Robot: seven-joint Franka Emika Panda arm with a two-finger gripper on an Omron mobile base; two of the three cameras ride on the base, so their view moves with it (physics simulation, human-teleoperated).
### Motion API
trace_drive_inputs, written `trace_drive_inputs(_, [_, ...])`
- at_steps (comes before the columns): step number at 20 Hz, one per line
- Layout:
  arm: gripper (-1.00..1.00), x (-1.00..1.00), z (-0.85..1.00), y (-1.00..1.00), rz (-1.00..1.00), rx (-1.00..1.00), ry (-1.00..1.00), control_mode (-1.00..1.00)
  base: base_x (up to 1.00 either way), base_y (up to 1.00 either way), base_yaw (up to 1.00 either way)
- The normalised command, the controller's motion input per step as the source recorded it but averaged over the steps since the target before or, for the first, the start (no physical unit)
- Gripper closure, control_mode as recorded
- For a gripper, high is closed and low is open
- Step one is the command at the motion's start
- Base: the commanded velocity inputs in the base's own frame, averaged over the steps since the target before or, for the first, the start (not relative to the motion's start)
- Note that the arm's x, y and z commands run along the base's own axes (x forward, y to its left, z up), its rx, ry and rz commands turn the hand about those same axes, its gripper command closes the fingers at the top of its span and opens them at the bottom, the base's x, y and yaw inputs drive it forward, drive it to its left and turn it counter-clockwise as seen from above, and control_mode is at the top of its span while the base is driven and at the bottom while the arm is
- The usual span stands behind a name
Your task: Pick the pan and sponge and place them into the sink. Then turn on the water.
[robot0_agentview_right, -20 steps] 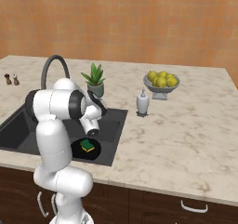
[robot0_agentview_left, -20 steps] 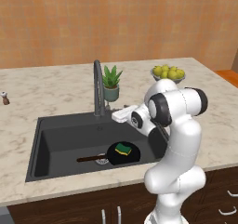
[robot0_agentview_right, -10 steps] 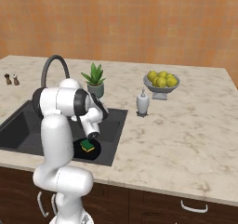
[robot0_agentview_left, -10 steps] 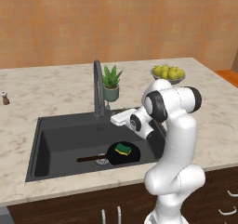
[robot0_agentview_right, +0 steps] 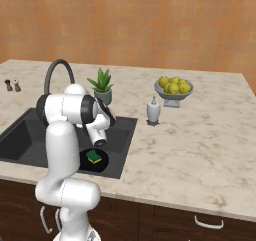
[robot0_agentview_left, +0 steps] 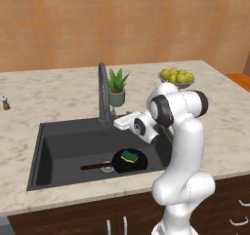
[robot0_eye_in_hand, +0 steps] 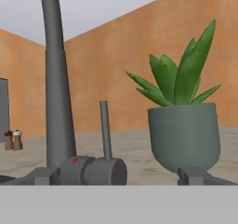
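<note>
Hovering with jaws spread wide, gripper (robot0_eye_in_hand: 122, 175) facing tap (robot0_eye_in_hand: 58, 93) lever beside plant (robot0_eye_in_hand: 183, 125); no readable writing anywhere.

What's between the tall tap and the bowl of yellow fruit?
A potted plant stands between the tap and the fruit bowl, close beside the tap, in the left base view.

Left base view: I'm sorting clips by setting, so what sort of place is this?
A simulated kitchen, most likely: a stone-look counter with an inset sink and arched tap, plus a fruit bowl.
</note>
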Motion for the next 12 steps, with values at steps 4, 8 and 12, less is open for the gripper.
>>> trace_drive_inputs(4, [-1.0,0.15,0.12,0.09,-0.01,0.0,0.05,-1.0,0.0,0.0,0.0])
trace_drive_inputs(8, [-1.0,0.22,0.01,0.1,-0.01,0.0,0.08,-1.0,0.0,0.0,0.0])
trace_drive_inputs(12, [-1.0,0.26,0.03,0.1,-0.02,0.0,0.04,-1.0,0.0,0.0,0.0])
